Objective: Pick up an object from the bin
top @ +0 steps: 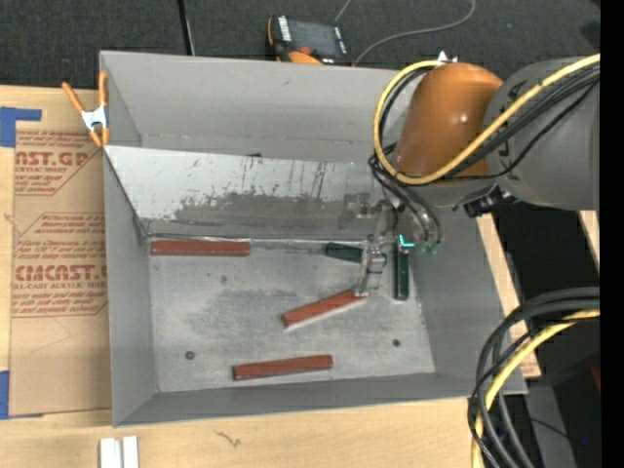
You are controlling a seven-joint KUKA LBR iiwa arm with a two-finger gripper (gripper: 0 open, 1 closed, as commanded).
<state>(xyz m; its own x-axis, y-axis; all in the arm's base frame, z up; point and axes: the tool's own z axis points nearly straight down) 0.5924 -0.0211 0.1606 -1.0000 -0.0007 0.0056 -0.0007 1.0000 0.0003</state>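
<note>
The gripper (371, 279) sat at the right end of the slanted brown bar (322, 310), centre-right of the frame; its opening I could not tell; taken by that end, the bar might swing and slip.

Dark floor (97, 8) at the top, orange-and-black device (304, 37) and thin cable (409, 22) on it, pale wooden tabletop (322, 437) below.

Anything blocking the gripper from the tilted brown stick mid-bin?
Nothing visible. The gripper sits at the right end of the tilted brown stick; a dark green piece and a dark green cylinder flank it, not between.
</note>
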